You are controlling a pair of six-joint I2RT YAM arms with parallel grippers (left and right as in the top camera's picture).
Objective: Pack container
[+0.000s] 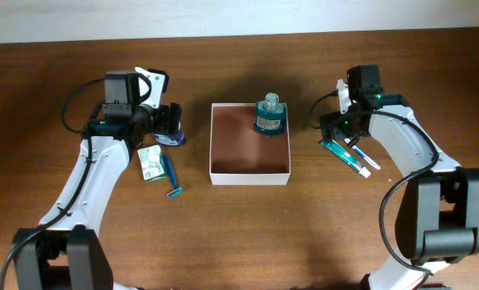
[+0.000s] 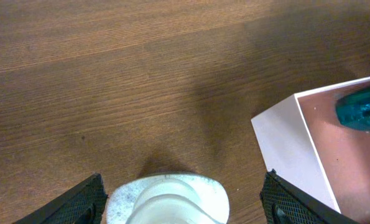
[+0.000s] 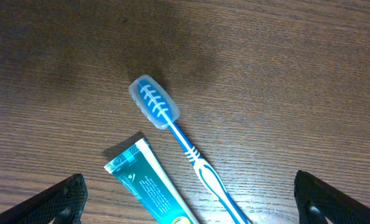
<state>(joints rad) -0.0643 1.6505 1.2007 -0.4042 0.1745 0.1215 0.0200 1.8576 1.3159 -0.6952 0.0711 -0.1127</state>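
The container (image 1: 249, 173) is a square shallow box with white walls and a reddish-brown inside, at the table's middle; its corner shows in the left wrist view (image 2: 284, 134). A teal glass bottle (image 1: 269, 117) stands in its far right corner. My left gripper (image 1: 170, 125) is open, its fingers on either side of a purple bottle with a white top (image 2: 167, 200) left of the box. My right gripper (image 1: 344, 138) is open above a teal toothpaste tube (image 3: 153, 190) and a blue-and-white toothbrush (image 3: 172, 134) with a capped head, right of the box.
A small green-and-white packet (image 1: 150, 163) and a blue razor (image 1: 172, 176) lie on the wooden table left of the box, in front of the left gripper. The table's far edge meets a pale wall.
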